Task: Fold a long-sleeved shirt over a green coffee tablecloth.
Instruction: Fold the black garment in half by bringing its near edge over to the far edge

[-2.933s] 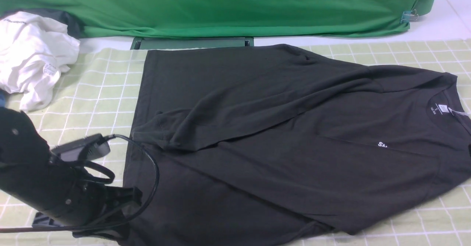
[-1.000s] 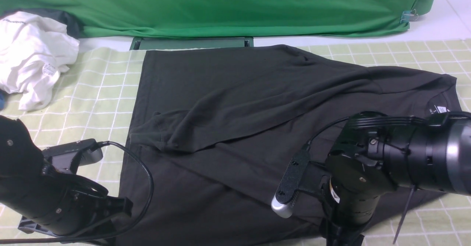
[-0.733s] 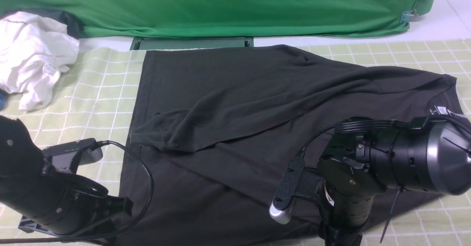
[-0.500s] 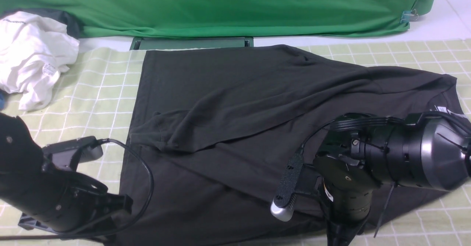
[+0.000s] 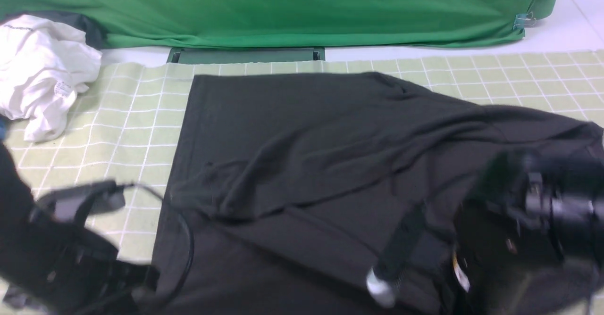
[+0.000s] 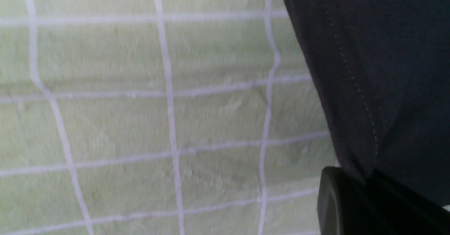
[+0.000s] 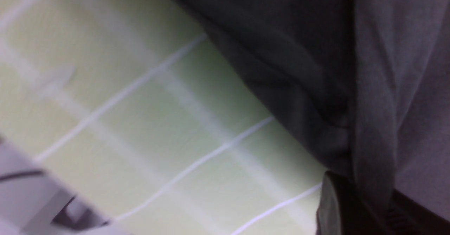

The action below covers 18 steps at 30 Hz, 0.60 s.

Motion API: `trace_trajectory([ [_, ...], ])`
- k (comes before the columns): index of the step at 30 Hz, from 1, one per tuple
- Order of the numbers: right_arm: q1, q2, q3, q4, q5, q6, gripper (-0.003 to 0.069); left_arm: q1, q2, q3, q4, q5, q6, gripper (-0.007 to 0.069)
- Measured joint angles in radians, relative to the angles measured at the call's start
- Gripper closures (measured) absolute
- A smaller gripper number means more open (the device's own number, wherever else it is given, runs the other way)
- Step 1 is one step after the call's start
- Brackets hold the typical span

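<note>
The dark long-sleeved shirt (image 5: 302,140) lies spread across the green coffee tablecloth (image 5: 132,117), with 1 sleeve draped diagonally over its body. My left gripper (image 6: 367,180) is closed tight on the shirt's stitched hem at the near left corner. My right gripper (image 7: 369,196) is pinched closed on a bunched fold at the shirt's near right edge. A crumpled white garment (image 5: 42,70) sits at the far left, apart from the shirt.

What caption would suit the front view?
Left gripper and right gripper pinch the dark shirt on the checked tablecloth.
</note>
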Motion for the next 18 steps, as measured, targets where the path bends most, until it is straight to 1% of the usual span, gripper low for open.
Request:
trace_trajectory([
  [4, 0.049, -0.027, 0.068, 0.018, -0.010, 0.024, 0.0647, 0.000, -0.090, 0.022, -0.007, 0.031, -0.003, 0.0603],
  [7, 0.056, -0.029, 0.072, 0.017, -0.010, 0.026, 0.0646, 0.000, -0.152, 0.022, -0.017, 0.031, -0.020, 0.0603],
  [9, 0.057, -0.029, 0.063, -0.007, 0.005, 0.041, 0.0646, 0.000, -0.198, 0.022, -0.045, 0.039, -0.035, 0.0603],
  [12, 0.057, -0.029, 0.010, -0.085, 0.064, 0.059, 0.0646, 0.000, -0.218, 0.006, -0.079, 0.047, -0.038, 0.0603],
  [13, 0.057, -0.029, -0.019, -0.131, 0.094, 0.071, 0.0646, 0.000, -0.218, -0.015, -0.086, 0.042, -0.038, 0.0603],
  [14, 0.056, -0.029, -0.025, -0.139, 0.094, 0.070, 0.0646, 0.000, -0.218, -0.019, -0.087, 0.039, -0.038, 0.0603],
  [15, 0.045, -0.029, -0.070, -0.195, 0.119, 0.076, 0.0646, 0.000, -0.209, -0.054, -0.089, 0.014, -0.046, 0.0603],
  [18, -0.006, -0.028, -0.152, -0.243, 0.123, 0.081, 0.0646, 0.000, -0.174, -0.115, -0.090, -0.042, -0.070, 0.0603],
])
